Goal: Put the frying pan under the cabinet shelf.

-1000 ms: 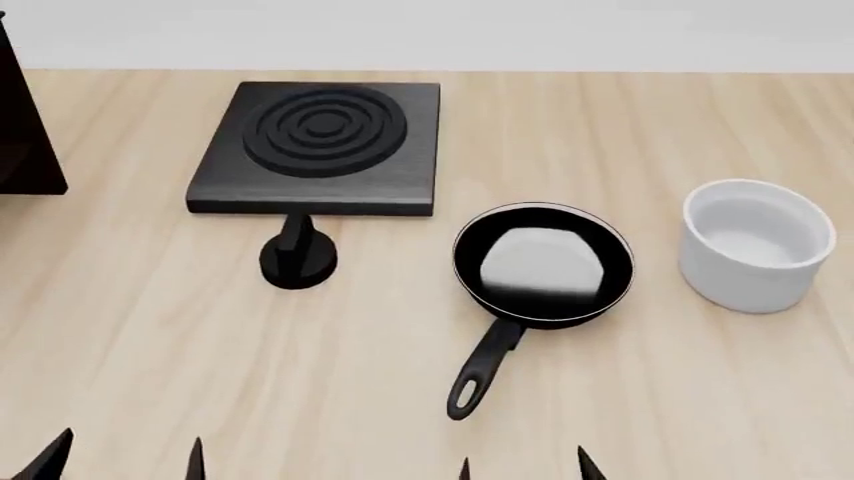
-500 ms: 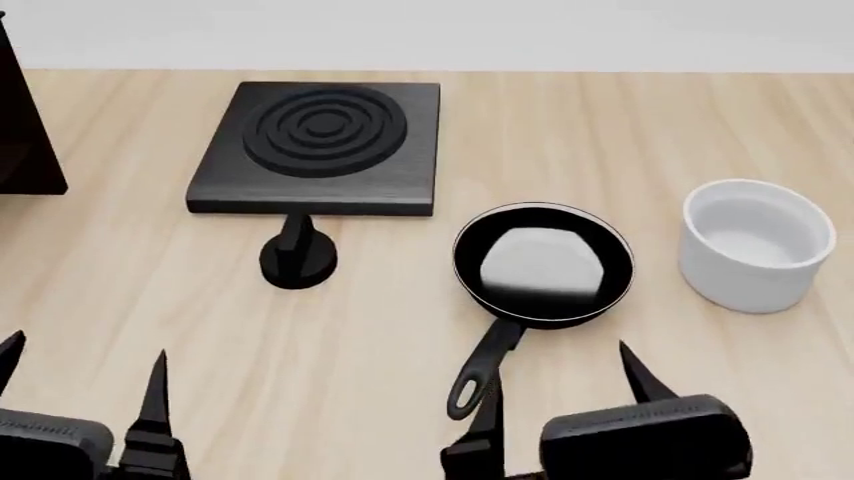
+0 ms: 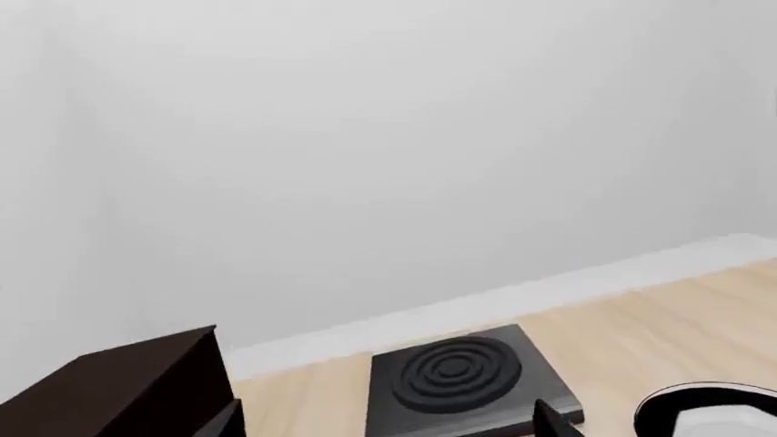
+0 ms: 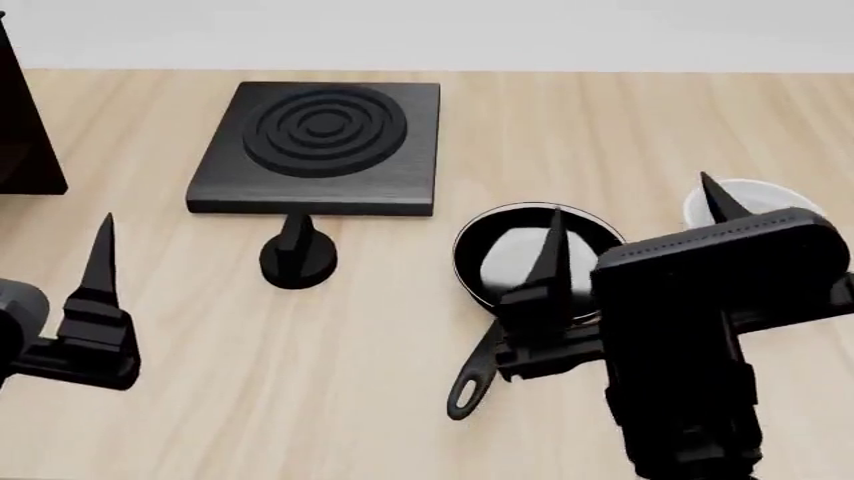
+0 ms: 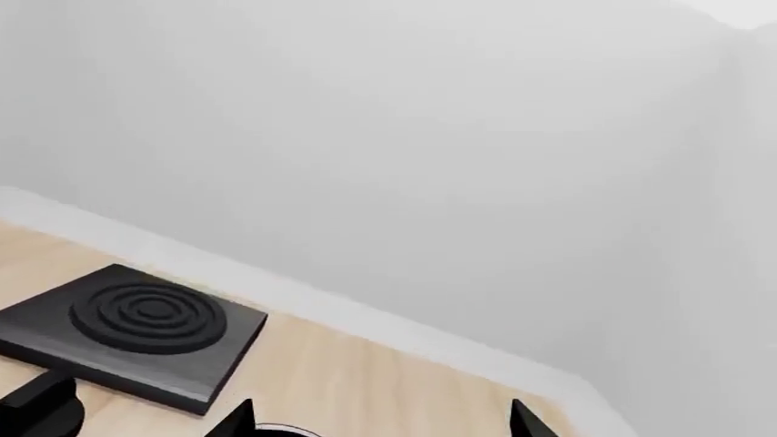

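Note:
The frying pan (image 4: 514, 255) lies right of centre on the wooden table, its long handle (image 4: 474, 378) pointing toward me. My right gripper (image 4: 630, 208) is open and empty above it, covering the pan's right side. One fingertip stands over the pan and the other over the bowl. The right wrist view shows its jaws (image 5: 378, 423) wide apart. My left gripper (image 4: 40, 270) is open and empty at the near left, with only one finger (image 4: 102, 250) showing. The left wrist view shows its jaws (image 3: 388, 423) apart and the pan's edge (image 3: 711, 414). The dark cabinet shelf (image 4: 20, 130) stands at the far left and also shows in the left wrist view (image 3: 122, 391).
A square black plate with concentric rings (image 4: 320, 145) lies at the back centre, with a small black knob (image 4: 298, 258) in front of it. A white round bowl (image 4: 750, 190) stands right of the pan, mostly hidden by my right gripper. A pale wall lies behind the table.
Both arms have risen into the head view. The right gripper has moved up and forward over the pan and bowl. The left gripper has come up at the near left. The pan has not moved.

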Robot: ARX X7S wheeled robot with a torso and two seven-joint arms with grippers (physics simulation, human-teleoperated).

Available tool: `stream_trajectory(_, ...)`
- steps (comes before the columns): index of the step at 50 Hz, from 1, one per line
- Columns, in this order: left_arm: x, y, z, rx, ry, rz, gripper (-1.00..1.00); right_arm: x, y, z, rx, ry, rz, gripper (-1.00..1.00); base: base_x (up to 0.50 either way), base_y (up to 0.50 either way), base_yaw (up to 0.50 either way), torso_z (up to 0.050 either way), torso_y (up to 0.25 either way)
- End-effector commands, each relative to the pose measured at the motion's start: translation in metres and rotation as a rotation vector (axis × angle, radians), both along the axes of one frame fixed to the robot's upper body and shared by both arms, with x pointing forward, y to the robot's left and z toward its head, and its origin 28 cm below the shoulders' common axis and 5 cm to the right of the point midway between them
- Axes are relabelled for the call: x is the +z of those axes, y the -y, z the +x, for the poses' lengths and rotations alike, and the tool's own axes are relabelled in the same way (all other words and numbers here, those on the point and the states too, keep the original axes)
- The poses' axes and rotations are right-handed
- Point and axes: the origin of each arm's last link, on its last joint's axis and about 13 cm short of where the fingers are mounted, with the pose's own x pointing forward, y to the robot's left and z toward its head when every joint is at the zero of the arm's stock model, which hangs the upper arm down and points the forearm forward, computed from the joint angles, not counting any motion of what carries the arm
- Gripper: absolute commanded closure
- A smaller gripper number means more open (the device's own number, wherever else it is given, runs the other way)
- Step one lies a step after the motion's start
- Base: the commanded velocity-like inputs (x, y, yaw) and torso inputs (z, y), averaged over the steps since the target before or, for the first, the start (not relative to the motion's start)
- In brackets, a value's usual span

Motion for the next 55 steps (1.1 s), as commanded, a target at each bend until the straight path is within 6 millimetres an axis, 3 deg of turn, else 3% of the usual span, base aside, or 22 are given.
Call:
stream_trajectory(1, 0.041, 0.001, 0.004, -0.011, 0.053, 0.05, -1.0, 0.044, 0.003, 0.011, 0.006, 0.011, -0.092, -1.0, 0.0, 0.0, 0.0, 0.0, 0.0)
stream_trajectory(12, 0.081, 0.001, 0.018, 0.003, 0.105, 0.085, -1.0, 0.1, -0.001, 0.021, -0.002, 0.06, -0.148, -1.0, 0.0, 0.0, 0.0, 0.0, 0.0)
stream_trajectory(21, 0.112, 0.005, 0.025, -0.005, 0.12, 0.104, -1.0, 0.13, -0.003, 0.026, 0.014, 0.08, -0.158, -1.0, 0.0, 0.0, 0.0, 0.0, 0.0)
stream_trajectory(27, 0.137, 0.004, 0.031, -0.007, 0.132, 0.095, -1.0, 0.14, -0.002, 0.035, 0.014, 0.056, -0.166, -1.0, 0.0, 0.0, 0.0, 0.0, 0.0)
stream_trajectory(37, 0.161, 0.002, 0.039, 0.003, 0.124, 0.092, -1.0, 0.159, 0.0, 0.043, 0.008, 0.06, -0.176, -1.0, 0.0, 0.0, 0.0, 0.0, 0.0)
stream_trajectory(55, 0.162, 0.0, 0.04, 0.01, 0.128, 0.096, -1.0, 0.163, -0.001, 0.04, 0.026, 0.073, -0.202, -1.0, 0.0, 0.0, 0.0, 0.0, 0.0)
